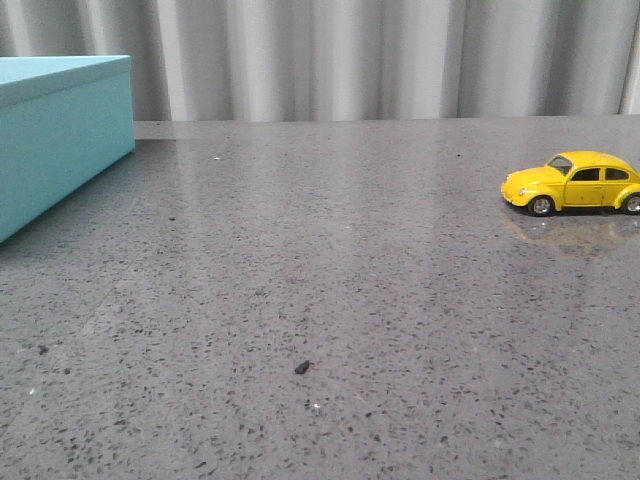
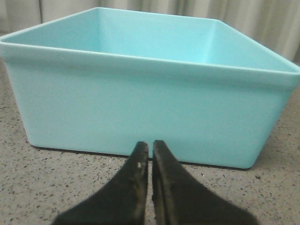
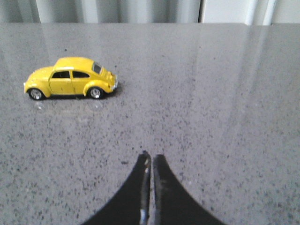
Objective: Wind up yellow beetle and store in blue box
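So basically nothing had been done on this one. Closest in, the right end effector had its fingers pressed together with nothing between them, hanging over bare desk. Same story for the left end effector: fingers closed to a thin slit, empty, parked just in front of the blue box's near wall.

The yellow beetle sat on its four wheels out ahead of the right end effector and off to one side, well apart from it. In the front view the car was over at the right edge of the desk, nose pointing left. The blue box was way across on the far left, open top as far as the left wrist view showed, and no car in it. So my read: winding, carrying and storing were all left to do.

The desk was grey speckled stone-look stuff, glossy enough to throw a faint reflection under the car, with one dark speck near the front. Behind it all hung a pale grey pleated curtain.
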